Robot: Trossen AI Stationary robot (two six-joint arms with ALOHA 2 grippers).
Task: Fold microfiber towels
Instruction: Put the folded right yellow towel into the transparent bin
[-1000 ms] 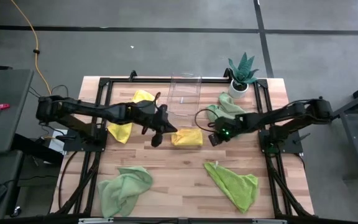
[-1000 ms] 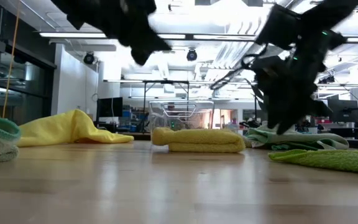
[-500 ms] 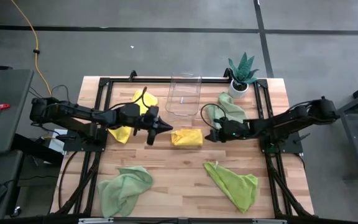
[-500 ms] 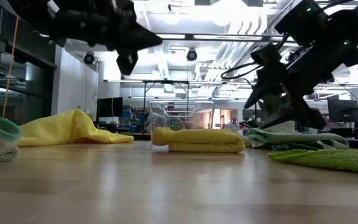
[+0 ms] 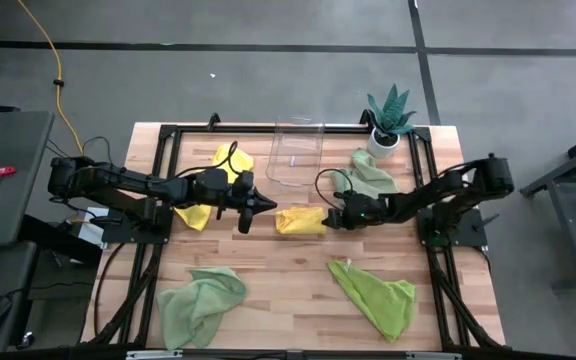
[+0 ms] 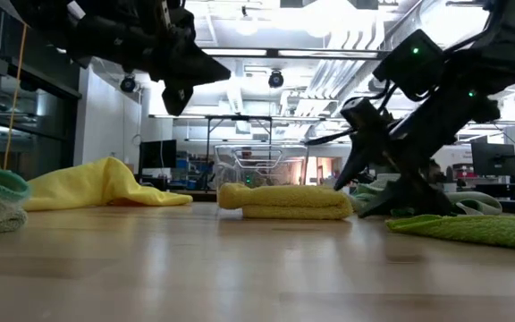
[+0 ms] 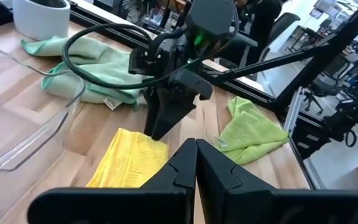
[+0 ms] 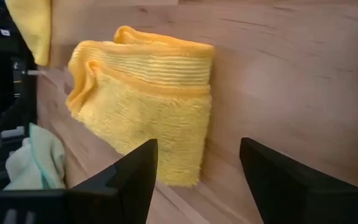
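Note:
A folded yellow towel (image 5: 300, 220) lies flat on the table's middle; it also shows in the right wrist view (image 8: 145, 93) and the low view (image 6: 286, 200). My right gripper (image 5: 331, 219) is open and low at the towel's right end, its fingers (image 8: 132, 177) just short of it, touching nothing that I can see. My left gripper (image 5: 260, 208) is shut and empty, raised above the table left of the towel, pointing at it (image 7: 196, 144). A loose yellow towel (image 5: 206, 196) lies partly under my left arm.
A clear bin (image 5: 296, 155) stands behind the folded towel, with a potted plant (image 5: 388, 120) at the far right. A mint green towel (image 5: 365, 172) lies bunched behind my right arm. A lime green towel lies near the front right (image 5: 378, 296) and a mint green one near the front left (image 5: 200, 302).
My right gripper has gone toward the table's left and down, tipping from pointing down to slanting at the folded towel's right end. My left gripper has tipped up from slanting down to nearly level and drawn back a little from the towel. The folded towel has stayed put.

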